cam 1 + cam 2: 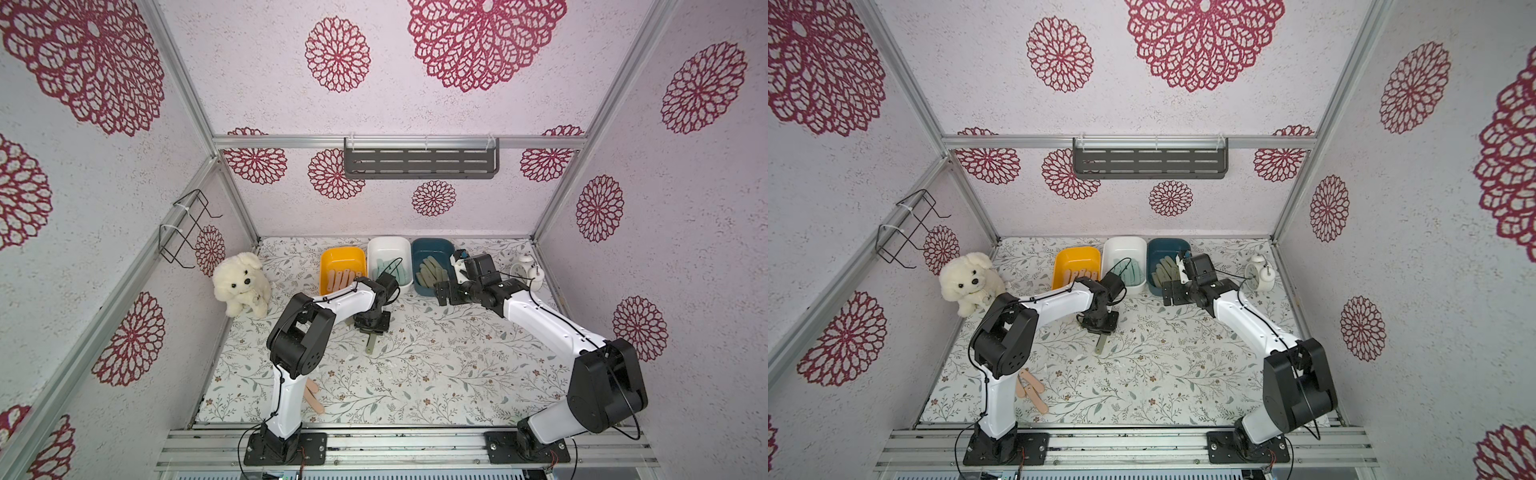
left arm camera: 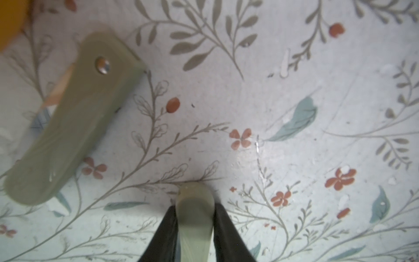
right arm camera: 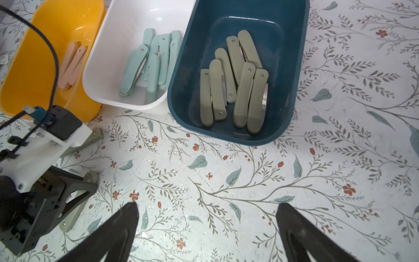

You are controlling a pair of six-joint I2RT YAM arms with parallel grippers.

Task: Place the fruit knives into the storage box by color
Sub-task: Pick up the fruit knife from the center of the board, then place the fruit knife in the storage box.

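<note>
Fruit knives point(image 1: 432, 272) mostly sorted. Top view: three boxes along back of counter point(image 1: 457, 374): yellow box point(image 1: 343, 250) with peach, white box point(image 1: 388, 240) with mint, blue box point(image 1: 432, 241) with sage. Three peach knives point(image 1: 314, 399) loose near left arm's base. Left tool point(image 1: 371, 334) low at mid-counter, sage knife point(image 1: 371, 345) poking out. Left wrist view: fingers point(image 2: 169, 231) clenched on that knife's end, likely for carry to blue box; second sage knife point(image 2: 72, 118) lies beside, free. Right wrist view: right tool point(image 3: 208, 205) spread wide, empty, hovering short of blue box.
</note>
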